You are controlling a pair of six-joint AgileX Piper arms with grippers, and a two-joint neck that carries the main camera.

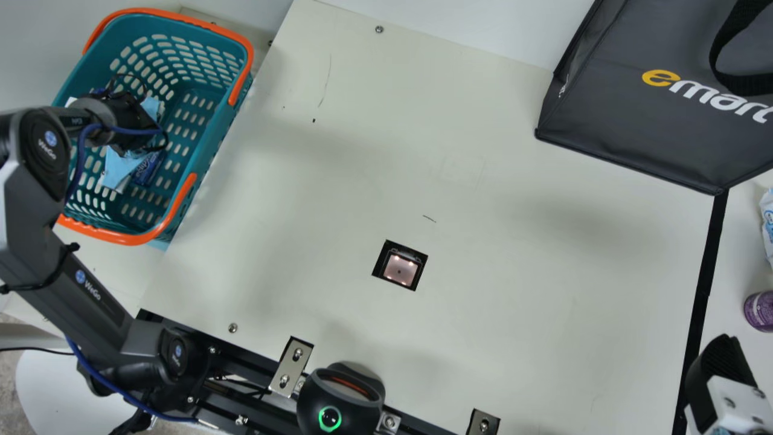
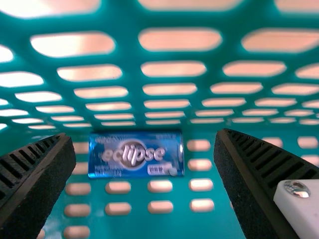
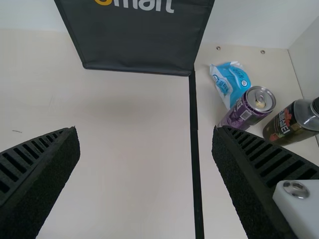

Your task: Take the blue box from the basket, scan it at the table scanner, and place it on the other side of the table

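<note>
My left gripper (image 1: 130, 130) is down inside the teal basket (image 1: 208, 142), at the main view's left. In the left wrist view, my left gripper (image 2: 145, 159) stands open, and the blue box (image 2: 124, 154) lies on the basket's slotted floor, seen between its two fingers and touching neither. Part of the blue box (image 1: 147, 169) shows in the main view, beside light blue wrapping. The scanner window (image 1: 400, 267) is lit in the table. At the lower right is my right gripper (image 1: 718, 368); by the right wrist view, my right gripper (image 3: 145, 164) is open over the table, holding nothing.
A dark grey bag (image 1: 628, 121) stands at the back right. Past the black strip (image 3: 194, 149) lie a blue-white packet (image 3: 232, 82), a purple can (image 3: 249, 107) and a dark bottle (image 3: 294, 122). A round black device (image 1: 341, 402) sits at the table's front edge.
</note>
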